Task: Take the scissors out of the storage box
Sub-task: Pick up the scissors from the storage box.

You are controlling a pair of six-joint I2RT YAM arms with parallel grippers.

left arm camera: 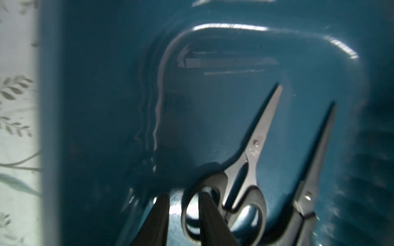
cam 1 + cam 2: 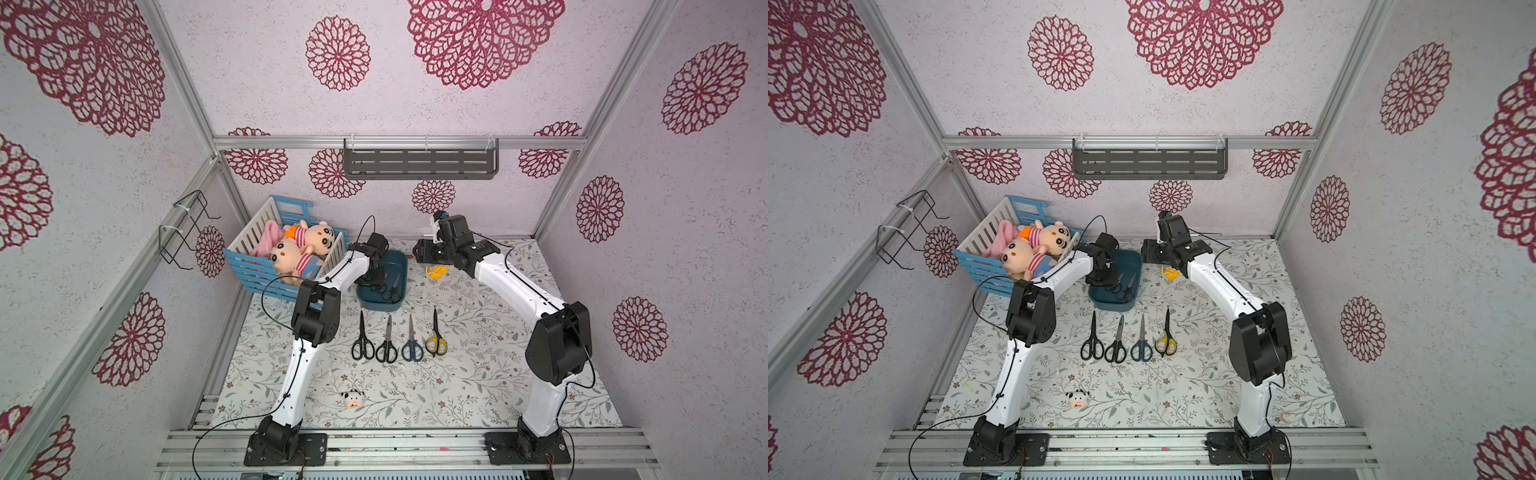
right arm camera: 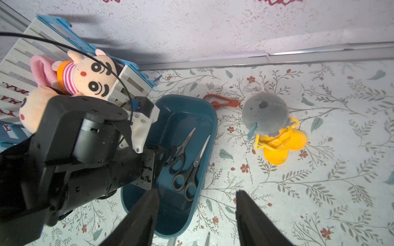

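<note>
The dark teal storage box holds two pairs of black-handled scissors lying side by side. My left gripper reaches down into the box, open only narrowly. One finger pokes through a handle ring of the nearer scissors, the other finger stands outside it, and a strip of light shows between that finger and the ring. My right gripper hovers open and empty beside the box. Several more scissors lie in a row in front of the box: black, black, dark blue, yellow.
A blue-and-white slatted crate of plush dolls stands at the box's left. A grey plush on yellow feet and a red clip lie to its right. A small cow toy sits near the front. A grey shelf hangs on the back wall.
</note>
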